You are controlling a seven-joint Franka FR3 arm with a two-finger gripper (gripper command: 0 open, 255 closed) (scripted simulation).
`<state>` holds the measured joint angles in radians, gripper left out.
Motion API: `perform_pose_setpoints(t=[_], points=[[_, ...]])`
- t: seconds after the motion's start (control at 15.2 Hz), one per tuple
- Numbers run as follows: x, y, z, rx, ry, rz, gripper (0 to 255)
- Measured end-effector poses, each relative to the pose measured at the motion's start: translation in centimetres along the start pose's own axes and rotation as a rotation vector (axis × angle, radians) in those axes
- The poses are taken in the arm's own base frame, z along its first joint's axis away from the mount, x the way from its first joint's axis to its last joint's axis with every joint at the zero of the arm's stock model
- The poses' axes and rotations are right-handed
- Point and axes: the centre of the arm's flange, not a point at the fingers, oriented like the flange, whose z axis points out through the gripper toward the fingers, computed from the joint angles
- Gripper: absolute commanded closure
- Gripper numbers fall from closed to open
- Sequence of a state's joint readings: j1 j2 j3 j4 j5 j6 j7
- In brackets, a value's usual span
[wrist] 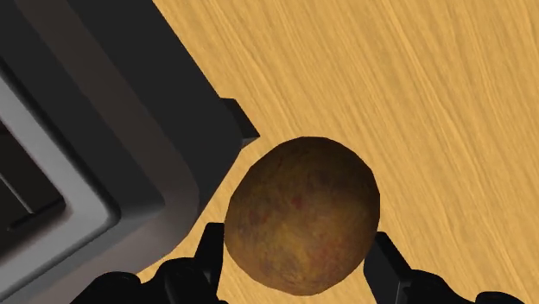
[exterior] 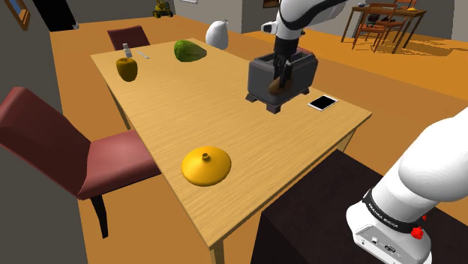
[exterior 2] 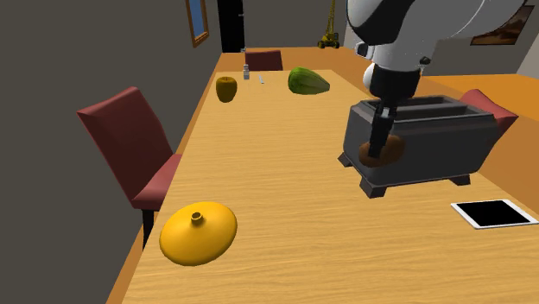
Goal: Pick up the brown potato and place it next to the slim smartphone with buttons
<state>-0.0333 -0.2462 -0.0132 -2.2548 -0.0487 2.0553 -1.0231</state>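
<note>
1. My gripper [wrist: 298,256] is closed around the brown potato [wrist: 302,212]. One black finger [wrist: 386,264] presses on each side of it, so I am gripping it.
2. In the shoulder view my gripper [exterior: 283,81] hangs straight down in front of the dark grey toaster [exterior: 259,78], with the potato [exterior: 283,87] at my fingertips.
3. The second exterior view shows the potato [exterior 2: 383,152] right against the toaster's [exterior 2: 440,142] side face, in my gripper [exterior 2: 380,148]. It seems to sit a little above the wooden table [exterior 2: 302,224], though I cannot be sure from this angle.
4. The smartphone [exterior: 323,103] lies flat on the table [exterior: 225,112], with a black screen in a white frame. It is on the same side of the toaster as the potato, near the table edge, and apart from both.
5. A yellow-orange domed lid [exterior 2: 198,232] lies well apart from me, toward the second exterior view's lower left.
</note>
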Motion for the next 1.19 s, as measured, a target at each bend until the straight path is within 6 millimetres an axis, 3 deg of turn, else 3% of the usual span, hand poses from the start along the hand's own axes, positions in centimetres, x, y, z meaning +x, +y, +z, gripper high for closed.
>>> perform_pose_setpoints(t=[1.19], points=[[-23.8, 0.2, 0.5, 0.003, -0.002, 0.003, 255]])
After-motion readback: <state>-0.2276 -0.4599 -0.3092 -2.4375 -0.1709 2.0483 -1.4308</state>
